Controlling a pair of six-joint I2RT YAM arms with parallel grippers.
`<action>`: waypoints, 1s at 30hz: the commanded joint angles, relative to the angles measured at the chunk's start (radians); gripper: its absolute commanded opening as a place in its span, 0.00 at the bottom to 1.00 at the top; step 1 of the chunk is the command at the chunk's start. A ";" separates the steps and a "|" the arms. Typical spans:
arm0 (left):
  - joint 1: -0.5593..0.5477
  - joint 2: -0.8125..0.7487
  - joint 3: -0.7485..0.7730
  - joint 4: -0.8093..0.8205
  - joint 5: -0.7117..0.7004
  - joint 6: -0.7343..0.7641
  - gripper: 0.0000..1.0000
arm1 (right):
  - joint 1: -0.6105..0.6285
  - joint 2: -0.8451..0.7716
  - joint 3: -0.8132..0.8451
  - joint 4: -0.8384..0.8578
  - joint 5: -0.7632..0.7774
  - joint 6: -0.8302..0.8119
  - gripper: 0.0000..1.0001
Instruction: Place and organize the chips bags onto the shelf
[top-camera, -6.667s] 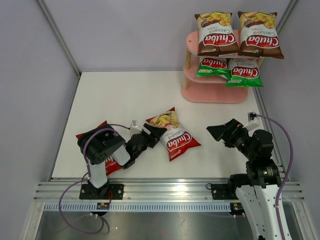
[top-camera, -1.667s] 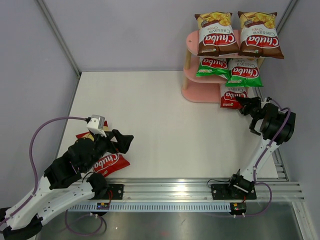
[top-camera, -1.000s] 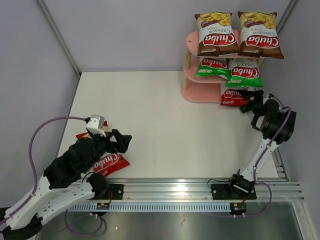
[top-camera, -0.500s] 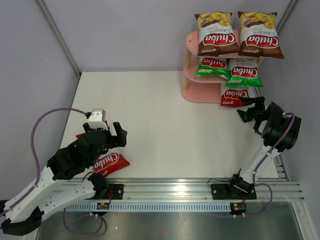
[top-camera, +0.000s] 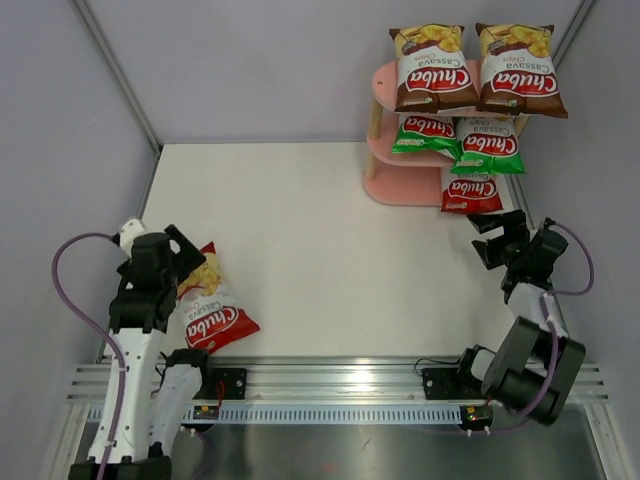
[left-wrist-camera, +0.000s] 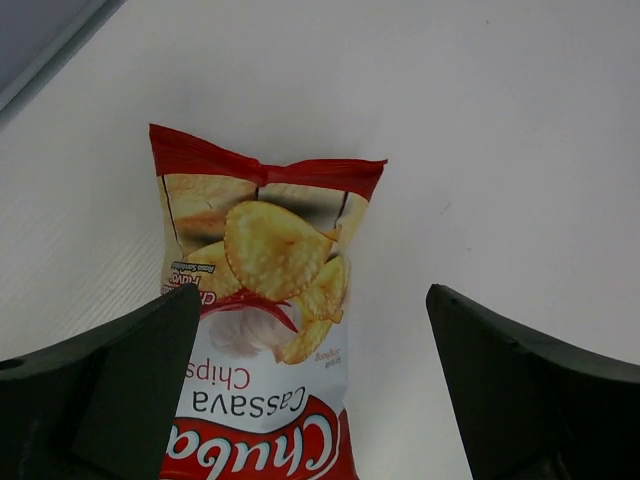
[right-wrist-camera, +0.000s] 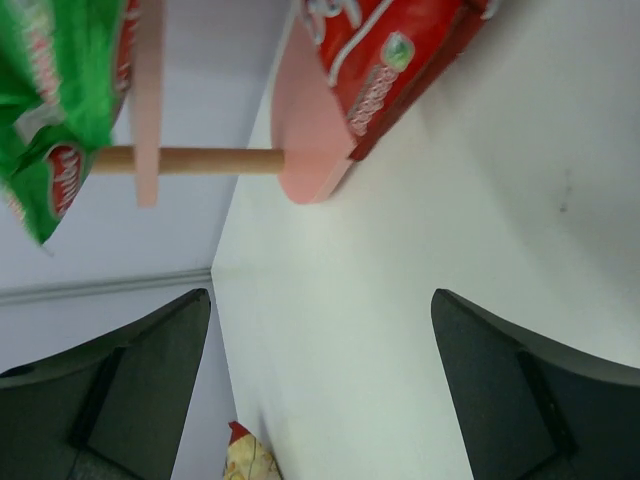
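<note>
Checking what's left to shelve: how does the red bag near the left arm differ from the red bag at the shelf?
The red bag near the left arm lies on the table; the red bag at the shelf rests on the shelf's bottom board. The first shows nearly whole; the second is half hidden under a green bag. Both are red Chuba bags.

A flat white table (top-camera: 320, 240) holds a pink three-board shelf (top-camera: 400, 190) far right and one shiny red chips bag (top-camera: 212, 305) front left. The shelf carries two brown bags (top-camera: 432, 68) (top-camera: 518, 68) on top, two green bags (top-camera: 425, 133) (top-camera: 487, 147) below, one red bag (top-camera: 470, 190) lowest.
</note>
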 joint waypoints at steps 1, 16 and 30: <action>0.187 -0.019 -0.094 0.080 0.246 -0.033 0.99 | 0.040 -0.162 0.010 -0.177 -0.004 -0.090 1.00; 0.304 0.024 -0.394 0.238 0.451 -0.205 0.99 | 0.221 -0.312 0.116 -0.133 -0.234 -0.035 0.99; -0.079 0.042 -0.566 0.619 0.344 -0.645 0.99 | 0.224 -0.292 0.114 -0.133 -0.245 -0.038 0.99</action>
